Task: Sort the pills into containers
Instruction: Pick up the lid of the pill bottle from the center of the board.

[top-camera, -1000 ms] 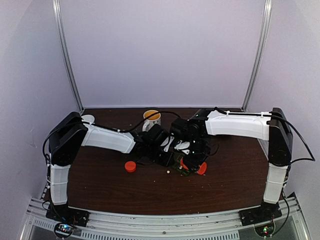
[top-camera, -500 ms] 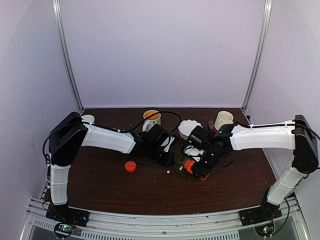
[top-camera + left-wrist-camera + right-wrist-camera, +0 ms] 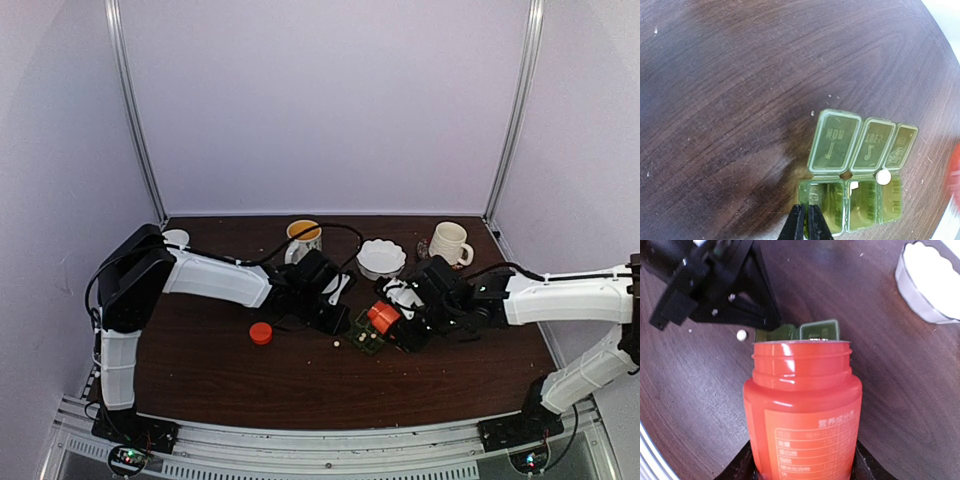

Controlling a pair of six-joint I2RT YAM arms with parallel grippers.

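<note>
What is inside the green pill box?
A white pill sits on the pill box's hinge edge, a white bit in its middle compartment. The left pincer hides part of the leftmost.

Dark brown wood-grain worktop (image 3: 200, 370). Pale lilac-white back wall (image 3: 320, 100), side walls same tone. Two slanted silver metal uprights (image 3: 133, 110) at rear corners. Silver slotted rail (image 3: 330, 440) along near edge. Soft, even light.

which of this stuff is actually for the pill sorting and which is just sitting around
For the job: green pill box, orange bottle, white pill on the box, loose pill.
Lying about: yellow-lined mug, white mug, white dish, orange cap.
</note>
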